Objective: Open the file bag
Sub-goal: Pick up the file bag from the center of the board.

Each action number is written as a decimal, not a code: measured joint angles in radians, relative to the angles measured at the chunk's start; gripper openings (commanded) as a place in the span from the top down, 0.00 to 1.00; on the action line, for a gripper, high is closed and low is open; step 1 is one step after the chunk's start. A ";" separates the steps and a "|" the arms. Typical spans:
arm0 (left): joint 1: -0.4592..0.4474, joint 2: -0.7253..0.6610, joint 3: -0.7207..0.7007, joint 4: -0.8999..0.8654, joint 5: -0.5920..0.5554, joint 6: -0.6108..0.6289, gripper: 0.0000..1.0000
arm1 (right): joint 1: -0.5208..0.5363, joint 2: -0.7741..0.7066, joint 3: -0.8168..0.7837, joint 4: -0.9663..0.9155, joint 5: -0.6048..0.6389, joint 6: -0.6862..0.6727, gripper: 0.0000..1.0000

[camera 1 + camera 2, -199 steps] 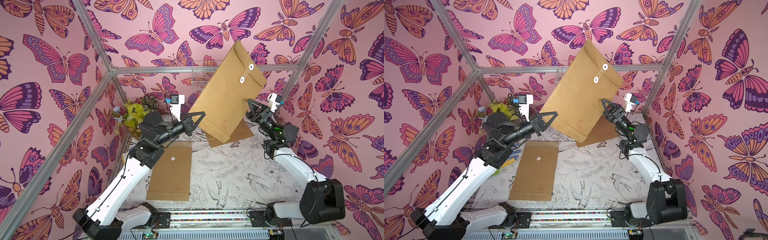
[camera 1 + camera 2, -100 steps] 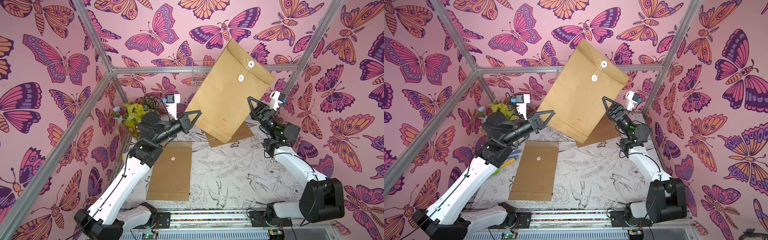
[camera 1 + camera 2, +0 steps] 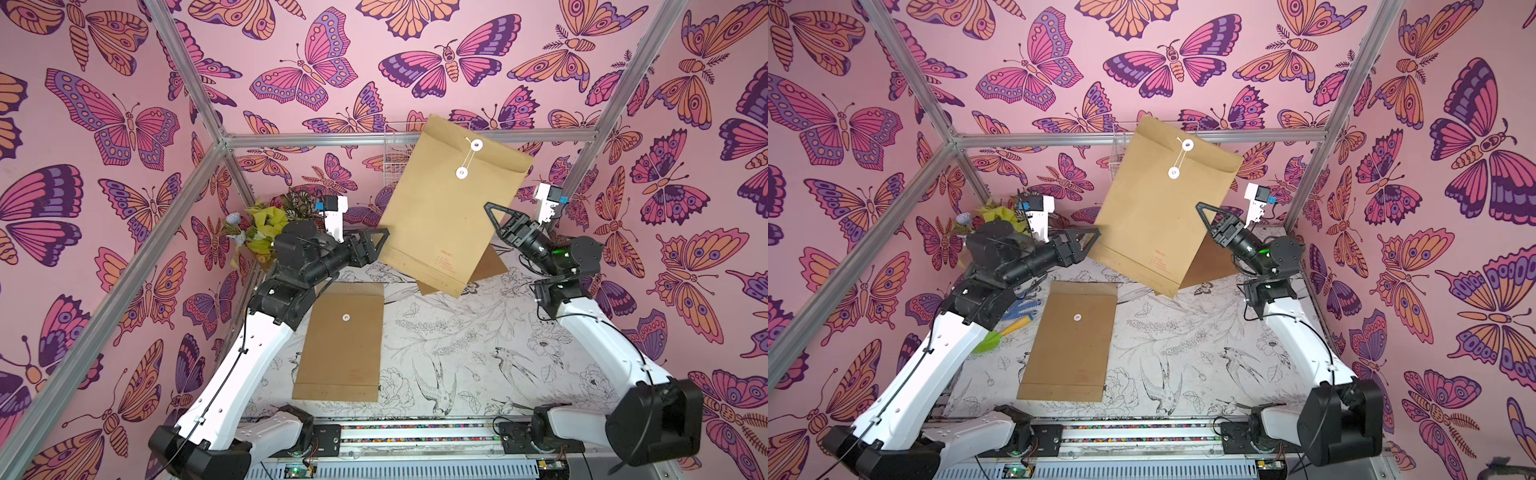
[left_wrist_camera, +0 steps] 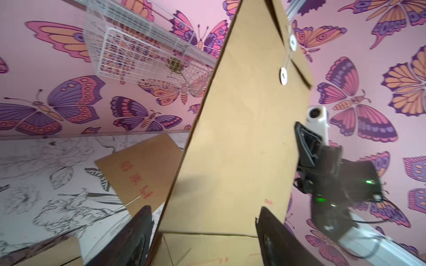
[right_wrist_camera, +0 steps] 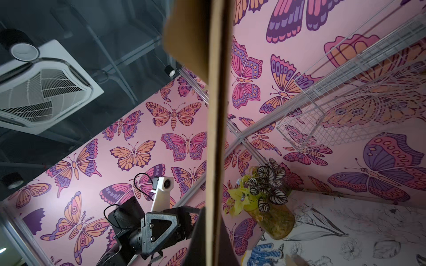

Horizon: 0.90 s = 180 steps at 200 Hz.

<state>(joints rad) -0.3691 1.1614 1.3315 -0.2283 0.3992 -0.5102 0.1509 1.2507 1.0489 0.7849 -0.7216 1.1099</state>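
Brown kraft paper, the file bag (image 3: 449,216) hangs in the air above the far half of the table (image 3: 457,353), standing steeply on end. Its long axis runs from a low corner well above the table up to the flap end, which points upward and leans toward the back wall and the robot's right. The flap is folded down, and a string runs between the two white discs (image 3: 476,144) of the clasp. In both top views that clasp side of the bag (image 3: 1158,216) faces the cameras.

The right gripper (image 3: 492,212) is pressed together on the bag's right edge, partway along its length. The left gripper (image 3: 380,243) sits at the lower left edge with its jaws spread. In the left wrist view the bag's bottom end lies between the fingers (image 4: 138,239), and whether either one touches the paper cannot be told.

In the right wrist view the bag (image 5: 215,138) shows only edge-on, and the fingertips clamping it are lost in dark blur. One envelope (image 3: 490,266) lies mostly hidden behind the lifted bag. Another envelope (image 3: 343,340) lies flat on the table, its far-left corner close to the left arm.
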 measured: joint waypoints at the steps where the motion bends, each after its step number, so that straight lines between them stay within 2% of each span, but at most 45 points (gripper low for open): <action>1: 0.002 0.000 0.000 -0.003 -0.001 0.003 0.27 | 0.000 -0.005 0.003 -0.014 -0.002 -0.010 1.00; 36: 0.041 -0.021 0.018 -0.078 -0.001 0.081 0.25 | 0.000 -0.140 0.104 -0.387 -0.014 -0.330 1.00; 73: 0.043 -0.037 0.028 -0.061 0.065 0.122 0.22 | 0.000 -0.179 0.171 -0.587 -0.059 -0.504 1.00; 121: 0.043 -0.034 0.067 0.003 0.192 0.145 0.20 | 0.000 -0.185 0.171 -0.647 -0.162 -0.548 1.00; 180: 0.043 0.000 0.076 0.080 0.297 0.134 0.19 | 0.008 -0.185 0.171 -0.533 -0.276 -0.439 1.00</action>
<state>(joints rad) -0.3256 1.1614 1.4071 -0.1478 0.6964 -0.3763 0.1585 1.0657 1.2201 0.2516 -0.9977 0.6708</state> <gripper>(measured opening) 0.804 0.052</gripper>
